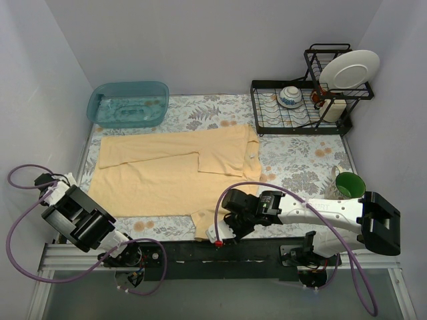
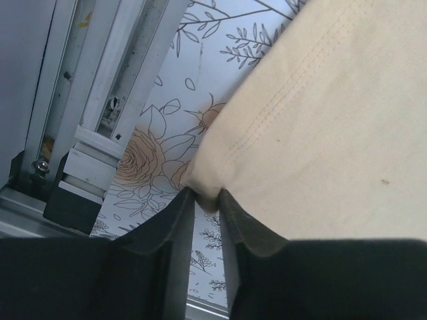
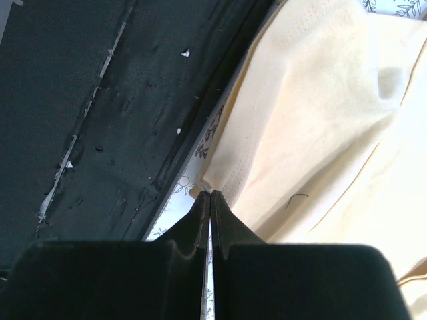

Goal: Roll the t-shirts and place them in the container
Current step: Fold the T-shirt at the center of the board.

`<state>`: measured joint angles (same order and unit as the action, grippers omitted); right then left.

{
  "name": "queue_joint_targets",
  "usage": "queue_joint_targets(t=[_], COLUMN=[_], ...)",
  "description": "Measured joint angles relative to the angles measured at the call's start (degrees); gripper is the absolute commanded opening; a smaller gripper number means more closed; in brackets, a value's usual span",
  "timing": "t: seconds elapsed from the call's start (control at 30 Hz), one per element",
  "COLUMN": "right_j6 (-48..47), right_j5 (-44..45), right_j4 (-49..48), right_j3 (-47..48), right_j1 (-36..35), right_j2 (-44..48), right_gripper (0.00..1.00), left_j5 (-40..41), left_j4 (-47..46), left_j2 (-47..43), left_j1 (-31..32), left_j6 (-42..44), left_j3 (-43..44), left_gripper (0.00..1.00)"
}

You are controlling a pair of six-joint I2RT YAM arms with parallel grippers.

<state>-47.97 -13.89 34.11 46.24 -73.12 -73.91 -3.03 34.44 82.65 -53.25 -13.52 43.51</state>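
Observation:
A pale yellow t-shirt (image 1: 167, 173) lies spread on the floral tabletop, folded in part, with a sleeve flap over its middle. My left gripper (image 1: 87, 200) sits at the shirt's near left corner, mostly hidden under its arm. In the left wrist view the left gripper (image 2: 207, 197) is closing on that corner of the t-shirt (image 2: 320, 120). My right gripper (image 1: 212, 233) is at the front edge. In the right wrist view the right gripper (image 3: 210, 195) is shut on a hemmed corner of the t-shirt (image 3: 320, 120).
A teal tub (image 1: 128, 103) stands back left. A black dish rack (image 1: 300, 120) back right holds a plate (image 1: 348, 70) and a bowl (image 1: 291, 97). A green cup (image 1: 348, 185) is at the right. A black strip (image 1: 187, 251) runs along the front edge.

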Motion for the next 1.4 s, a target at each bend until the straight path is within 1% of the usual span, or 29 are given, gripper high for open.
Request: queue_joint_targets(t=[0.03, 0.1, 0.17, 0.27, 0.4, 0.53, 0.63, 0.73, 0.87, 1.0, 1.17, 1.3, 1.4], right_j6=[0.07, 0.33, 1.25, 2.95, 4.85, 5.88, 5.97, 5.97, 5.92, 5.57, 4.33, 1.79, -0.09], right_j5=[0.09, 0.42, 0.52, 1.49, 3.1, 4.44, 5.22, 6.49, 7.85, 8.87, 9.64, 9.88, 9.44], right_j4=[0.0, 0.0, 0.04, 0.57, 3.58, 6.1, 7.91, 9.94, 11.08, 10.21, 7.19, 5.09, 4.74], right_j3=[-0.02, -0.02, -0.02, 0.76, 5.92, 10.82, 12.26, 12.94, 14.86, 17.84, 21.09, 22.34, 22.73], right_j1=[0.02, 0.28, 1.27, 4.81, 9.18, 10.78, 12.37, 16.31, 23.23, 30.62, 36.98, 38.27, 38.27], right_j2=[0.0, 0.0, 0.0, 0.0, 0.11, 2.27, 4.74, 6.23, 6.32, 6.25, 4.74, 2.4, 0.48], right_gripper=[0.01, 0.01, 0.01, 0.01, 0.01, 0.01, 0.01, 0.01, 0.01, 0.01, 0.01, 0.01, 0.01], left_j5=[-0.22, -0.72, -1.11, -2.23, -3.98, -6.1, -7.69, -9.18, -11.02, -12.13, -12.57, -12.52, -11.93], left_j4=[-0.13, -0.17, 0.04, 0.98, 3.43, 6.54, 9.16, 12.02, 15.5, 17.7, 19.58, 19.5, 18.95], left_j2=[0.0, 0.0, 0.0, -0.07, -1.01, -1.79, -1.79, -1.79, -1.46, -0.37, 1.49, 4.35, 7.17], left_j1=[0.02, 0.09, 0.13, 0.11, 0.11, 0.11, 0.13, 0.55, 1.84, 4.74, 11.37, 16.35, 18.45], left_j6=[0.22, 0.72, 1.44, 2.97, 5.6, 8.44, 10.23, 12.17, 13.57, 13.6, 11.69, 9.14, 7.34], left_j3=[-0.02, -0.02, 0.04, 0.33, 1.44, 4.0, 6.12, 8.57, 12.33, 15.34, 18.21, 23.28, 27.47], left_gripper=[0.07, 0.0, 0.0, 0.0, 0.0, 0.0, 0.0, 0.0, 0.0, 0.0, 0.0, 0.0, 0.0])
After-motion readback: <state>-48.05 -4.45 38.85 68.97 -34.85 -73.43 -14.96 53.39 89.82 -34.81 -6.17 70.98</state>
